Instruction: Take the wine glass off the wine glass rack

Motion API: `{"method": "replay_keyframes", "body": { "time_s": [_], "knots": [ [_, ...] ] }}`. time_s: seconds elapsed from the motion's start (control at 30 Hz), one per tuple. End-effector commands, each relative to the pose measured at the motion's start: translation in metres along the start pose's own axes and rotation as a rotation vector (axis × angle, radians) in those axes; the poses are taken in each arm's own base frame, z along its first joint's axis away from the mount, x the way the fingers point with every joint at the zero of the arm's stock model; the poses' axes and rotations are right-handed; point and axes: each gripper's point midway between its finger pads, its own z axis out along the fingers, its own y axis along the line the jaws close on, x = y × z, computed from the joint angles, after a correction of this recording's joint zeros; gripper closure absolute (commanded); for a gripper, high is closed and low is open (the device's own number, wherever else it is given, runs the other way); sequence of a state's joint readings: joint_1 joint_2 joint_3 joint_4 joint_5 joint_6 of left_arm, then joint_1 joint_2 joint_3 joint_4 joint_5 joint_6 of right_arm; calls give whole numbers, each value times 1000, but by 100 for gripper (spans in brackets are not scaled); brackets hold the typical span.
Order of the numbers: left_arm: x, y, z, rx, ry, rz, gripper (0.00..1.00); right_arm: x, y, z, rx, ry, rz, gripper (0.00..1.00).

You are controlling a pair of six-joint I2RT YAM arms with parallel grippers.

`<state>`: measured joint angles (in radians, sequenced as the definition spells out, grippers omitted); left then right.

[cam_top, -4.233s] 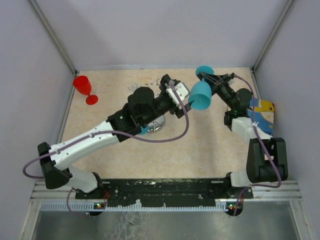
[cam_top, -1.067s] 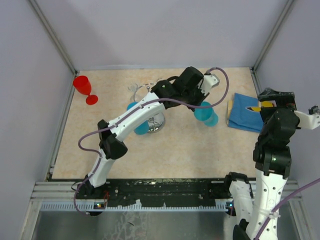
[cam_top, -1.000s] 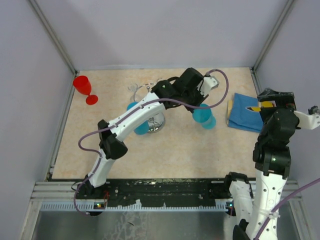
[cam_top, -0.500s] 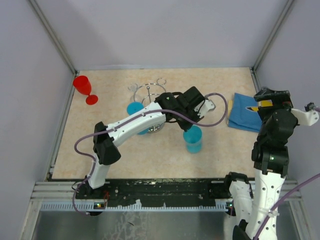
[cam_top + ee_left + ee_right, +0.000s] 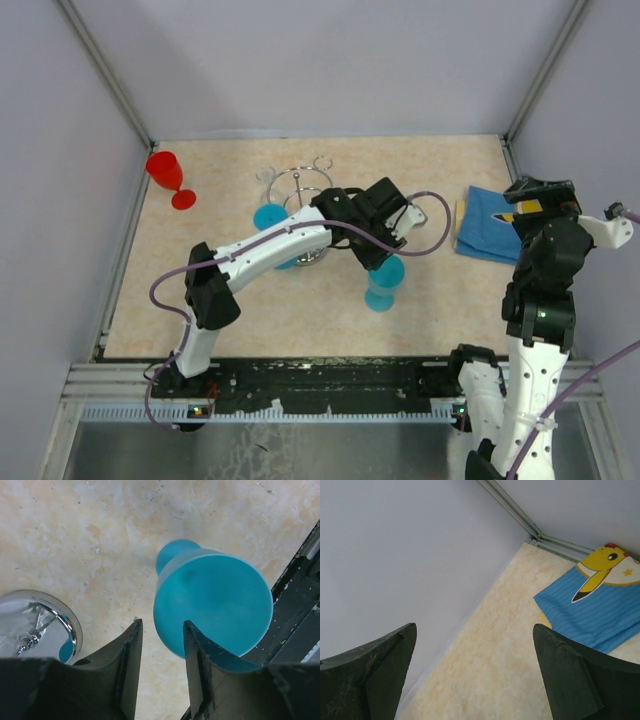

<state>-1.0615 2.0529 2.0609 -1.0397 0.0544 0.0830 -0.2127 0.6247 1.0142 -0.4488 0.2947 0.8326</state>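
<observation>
Left gripper slightly parted, holding nothing | wine glass upright mid-frame, right of wine glass rack | right gripper wide apart, empty

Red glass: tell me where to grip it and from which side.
Grip the red glass at its thin stem, coming in level from its right. It stands upright close to the left wall, so only the table side is open.
</observation>
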Motion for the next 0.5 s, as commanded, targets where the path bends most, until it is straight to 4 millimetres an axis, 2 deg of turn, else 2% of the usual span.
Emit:
{"method": "replay_keyframes", "body": {
  "time_s": [0.0,0.07,0.13,0.27,0.3,0.47],
  "knots": [
    [-9,-4,-19,9,-50,13,52,-11,11,1,-43,-41,1,1],
    [-15,-5,-26,2,-80,12,45,-11,11,1,-43,-40,1,1],
    [-22,-4,-36,-6,-116,6,34,-11,11,1,-43,-41,0,1],
    [-40,0,-63,-42,-214,-14,32,-11,11,1,-44,-41,-2,1],
    [-45,2,-72,-55,-247,-19,27,-11,11,2,-43,-40,-3,1],
    [-68,19,-130,-173,-435,-80,24,-8,12,4,-49,-33,-6,1]
  ]
}}
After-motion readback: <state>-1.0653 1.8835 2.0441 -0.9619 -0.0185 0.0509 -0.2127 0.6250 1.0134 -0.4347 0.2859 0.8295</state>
